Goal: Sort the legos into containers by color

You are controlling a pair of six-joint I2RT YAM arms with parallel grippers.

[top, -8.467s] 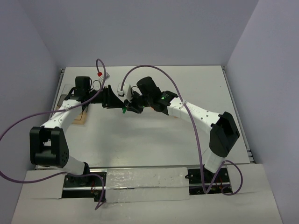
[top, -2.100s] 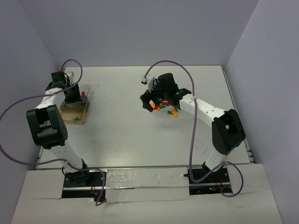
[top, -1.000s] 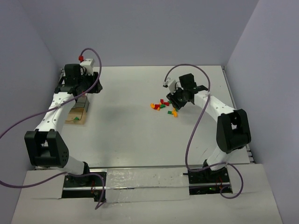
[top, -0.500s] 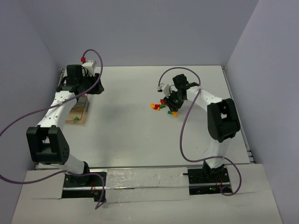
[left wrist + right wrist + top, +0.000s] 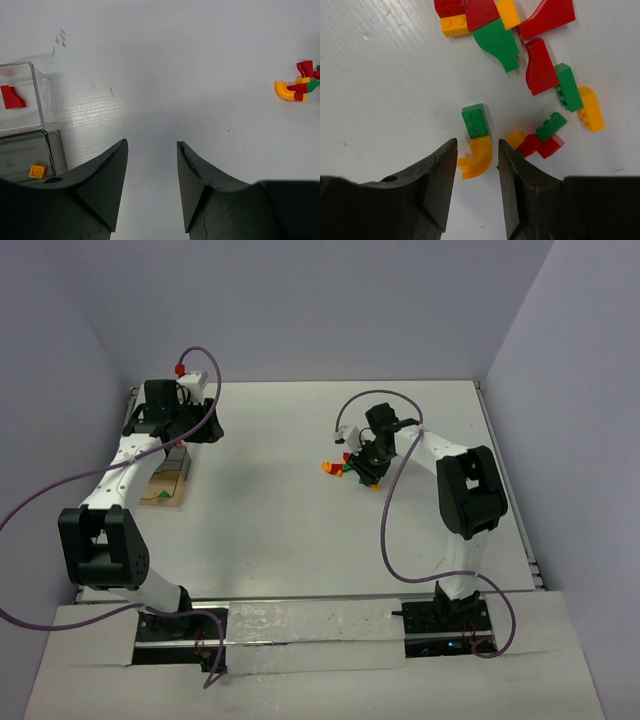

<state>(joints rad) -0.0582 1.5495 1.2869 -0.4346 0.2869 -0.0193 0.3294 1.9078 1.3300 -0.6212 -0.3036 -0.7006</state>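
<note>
A heap of red, green and orange-yellow legos point(image 5: 350, 466) lies mid-table; it also shows in the right wrist view point(image 5: 520, 65) and far right in the left wrist view point(image 5: 297, 86). My right gripper point(image 5: 477, 145) is open, low over the heap, its jaws on either side of a curved orange brick point(image 5: 477, 159) that touches a green brick point(image 5: 476, 120). The containers point(image 5: 165, 480) stand at the left edge. In the left wrist view one tray point(image 5: 25, 97) holds a red brick point(image 5: 12, 96), the adjoining tray an orange brick point(image 5: 37, 171). My left gripper point(image 5: 151, 145) is open and empty beside the trays.
Purple cables loop above both arms. The white table point(image 5: 280, 530) ends at tall grey walls on the left, back and right. Scuff marks point(image 5: 60, 40) show on the table near the trays.
My right gripper has swung right and down onto the lego heap. My left arm has moved left to beside the trays.
</note>
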